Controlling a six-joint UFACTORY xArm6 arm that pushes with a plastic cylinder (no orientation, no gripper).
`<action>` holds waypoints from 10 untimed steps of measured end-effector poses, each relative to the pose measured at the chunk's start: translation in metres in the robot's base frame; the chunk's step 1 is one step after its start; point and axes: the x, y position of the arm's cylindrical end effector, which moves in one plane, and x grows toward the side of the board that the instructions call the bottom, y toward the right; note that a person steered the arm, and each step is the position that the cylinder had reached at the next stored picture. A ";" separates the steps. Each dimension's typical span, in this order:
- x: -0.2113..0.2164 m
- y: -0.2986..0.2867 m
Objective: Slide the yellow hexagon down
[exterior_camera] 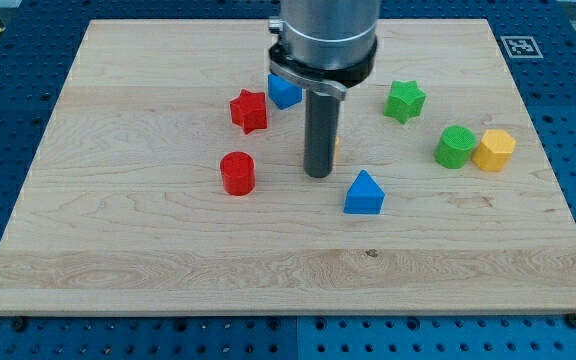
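The yellow hexagon (494, 149) lies near the board's right edge, touching the green cylinder (455, 146) on its left. My tip (318, 175) rests on the board near the middle, well to the left of the hexagon and apart from it. The tip stands between the red cylinder (237, 172) on its left and the blue triangular block (364, 193) at its lower right. A thin yellow-orange sliver (335, 146) shows at the rod's right edge; the rest of that thing is hidden behind the rod.
A red star (249, 110) and a blue block (284, 91), partly hidden by the arm, lie at the upper left of the rod. A green star (405, 100) lies at the upper right. The wooden board (118, 270) sits on a blue perforated table.
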 end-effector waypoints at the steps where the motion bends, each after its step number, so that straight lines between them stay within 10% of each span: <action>1: 0.000 0.028; 7: 0.046 0.199; 10: -0.045 0.280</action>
